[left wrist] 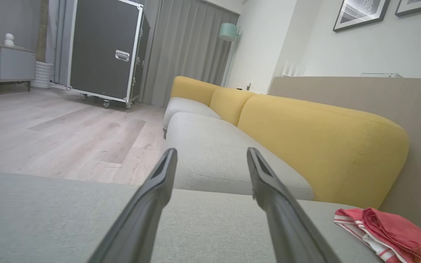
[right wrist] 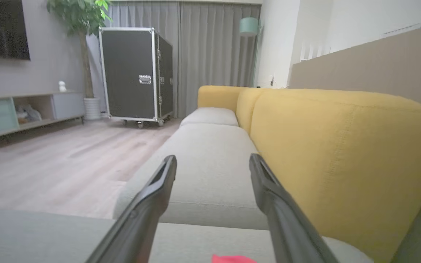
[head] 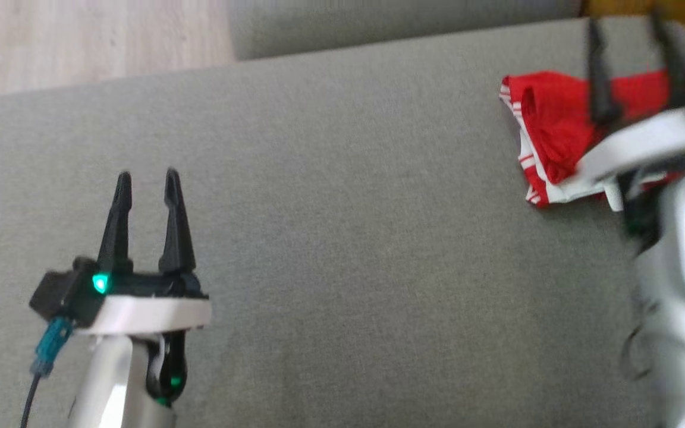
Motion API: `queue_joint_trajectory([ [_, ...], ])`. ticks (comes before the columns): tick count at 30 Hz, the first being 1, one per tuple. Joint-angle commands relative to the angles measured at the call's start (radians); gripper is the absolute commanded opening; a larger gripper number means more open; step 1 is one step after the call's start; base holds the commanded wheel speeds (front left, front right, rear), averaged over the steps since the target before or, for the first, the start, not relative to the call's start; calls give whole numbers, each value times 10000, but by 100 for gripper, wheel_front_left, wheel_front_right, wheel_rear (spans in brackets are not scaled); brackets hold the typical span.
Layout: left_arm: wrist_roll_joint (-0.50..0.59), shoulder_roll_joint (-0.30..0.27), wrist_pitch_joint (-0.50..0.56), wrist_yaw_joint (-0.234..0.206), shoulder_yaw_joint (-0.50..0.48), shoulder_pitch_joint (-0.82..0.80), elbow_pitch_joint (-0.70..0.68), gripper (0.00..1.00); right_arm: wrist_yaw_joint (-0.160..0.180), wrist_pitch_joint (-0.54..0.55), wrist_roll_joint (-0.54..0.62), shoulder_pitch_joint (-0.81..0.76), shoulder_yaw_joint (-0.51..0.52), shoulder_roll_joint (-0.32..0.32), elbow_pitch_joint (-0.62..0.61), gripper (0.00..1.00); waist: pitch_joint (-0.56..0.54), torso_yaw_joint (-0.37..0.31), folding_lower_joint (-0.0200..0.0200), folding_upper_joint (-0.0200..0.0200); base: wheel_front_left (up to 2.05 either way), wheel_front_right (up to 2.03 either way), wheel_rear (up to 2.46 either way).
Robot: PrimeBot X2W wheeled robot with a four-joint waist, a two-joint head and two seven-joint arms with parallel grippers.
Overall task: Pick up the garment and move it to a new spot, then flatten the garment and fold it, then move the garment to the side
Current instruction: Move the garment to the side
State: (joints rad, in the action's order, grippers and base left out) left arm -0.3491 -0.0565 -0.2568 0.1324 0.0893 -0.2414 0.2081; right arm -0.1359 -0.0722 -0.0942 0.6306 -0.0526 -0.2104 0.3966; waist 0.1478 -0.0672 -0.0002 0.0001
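Note:
The garment point(head: 556, 128) is a folded red piece with white striped trim, lying at the right side of the grey sofa seat point(head: 342, 208). My right gripper point(head: 627, 27) hovers above it, open, with nothing between its fingers; its wrist hides part of the cloth. A sliver of red garment point(right wrist: 232, 259) shows at the bottom of the right wrist view, under the fingers. My left gripper point(head: 147, 178) stands open and empty over the seat's left front, far from the cloth. In the left wrist view the garment point(left wrist: 389, 232) lies at the lower right.
Yellow back cushions point(left wrist: 316, 142) run along the sofa's far side, with another grey seat point(right wrist: 203, 164) beyond. Wooden floor point(left wrist: 60, 135) lies off the seat's edge. A black wheeled case point(right wrist: 133, 75) stands by the curtains.

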Motion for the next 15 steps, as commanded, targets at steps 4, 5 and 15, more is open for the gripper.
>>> queue_joint_trajectory([
  [4,196,-42,-49,-17,-631,436,-394,100,52,-791,-526,-1361,149,1254,-673,100,-772,339,2,-1,0,0,0],
  [5,208,-33,-49,-17,-643,570,-377,100,52,-976,-663,-1663,199,1390,-677,100,-867,369,2,-1,0,0,0],
  [15,8,44,-49,-17,-681,1345,-99,100,52,-1855,-1346,-4011,-267,1598,-144,100,-1353,752,2,-1,0,0,0],
])
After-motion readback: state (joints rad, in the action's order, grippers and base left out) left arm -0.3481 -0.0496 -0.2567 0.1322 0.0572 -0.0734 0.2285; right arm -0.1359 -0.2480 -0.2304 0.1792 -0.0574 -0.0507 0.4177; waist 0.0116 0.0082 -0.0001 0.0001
